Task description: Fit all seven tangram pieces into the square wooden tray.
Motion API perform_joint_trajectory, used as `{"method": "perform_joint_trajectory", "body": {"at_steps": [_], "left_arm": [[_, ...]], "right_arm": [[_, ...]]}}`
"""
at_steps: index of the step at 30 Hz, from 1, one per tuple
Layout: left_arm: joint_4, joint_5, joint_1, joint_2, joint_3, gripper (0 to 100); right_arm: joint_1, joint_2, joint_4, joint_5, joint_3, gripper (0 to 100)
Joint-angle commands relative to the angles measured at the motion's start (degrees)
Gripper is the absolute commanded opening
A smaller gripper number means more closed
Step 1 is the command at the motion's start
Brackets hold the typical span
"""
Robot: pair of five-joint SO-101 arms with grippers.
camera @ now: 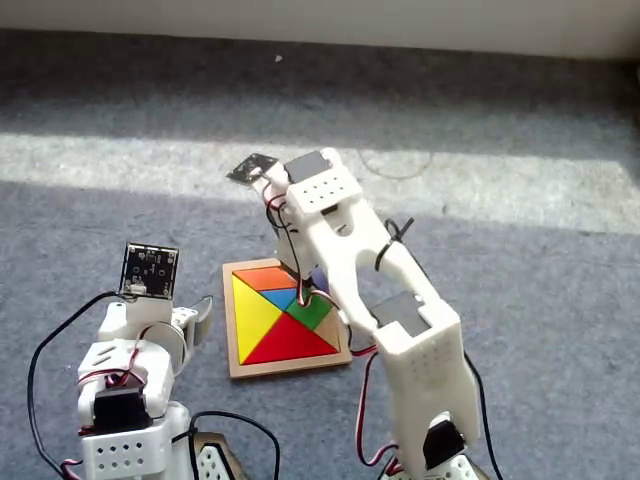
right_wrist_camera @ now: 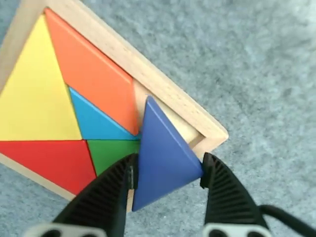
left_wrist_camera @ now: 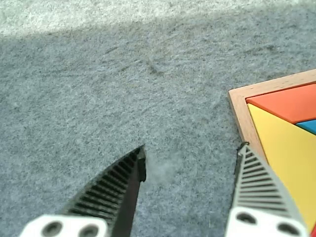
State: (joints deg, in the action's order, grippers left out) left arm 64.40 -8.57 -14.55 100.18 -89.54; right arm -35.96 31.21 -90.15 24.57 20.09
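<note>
right gripper [right_wrist_camera: 168, 164] is clamping blue wooden triangle [right_wrist_camera: 160, 143] over square wooden tray [camera: 290, 367] mid-frame; left gripper [left_wrist_camera: 192, 148], lower left, is hanging open, empty.

grey felt-like carpet [camera: 520, 300] covers the work surface, crossed by a bright band of sunlight [camera: 120, 160], with a pale wall strip [camera: 400, 20] behind.

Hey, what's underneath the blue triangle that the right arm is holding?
Beneath the blue triangle shows bare wood of the tray, an empty corner slot. The rest of that slot and part of the green piece are covered by it.
</note>
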Motion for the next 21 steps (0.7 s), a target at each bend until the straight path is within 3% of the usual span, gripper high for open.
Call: {"method": "perform_joint_trajectory", "body": {"at_steps": [1,8,21], "left_arm": [[-0.1,-0.4,0.8,0.7,0.3,29],[-0.2,-0.4,0.8,0.7,0.3,29],[-0.1,-0.4,0.8,0.7,0.3,29]], "right_arm": [[-1.0,-3.8,-0.7,0.6,0.0,14.0],[-0.7,-3.8,-0.8,0.4,0.0,27.4],[-0.9,-4.2,-2.4,0.6,0.3,27.9]]}}
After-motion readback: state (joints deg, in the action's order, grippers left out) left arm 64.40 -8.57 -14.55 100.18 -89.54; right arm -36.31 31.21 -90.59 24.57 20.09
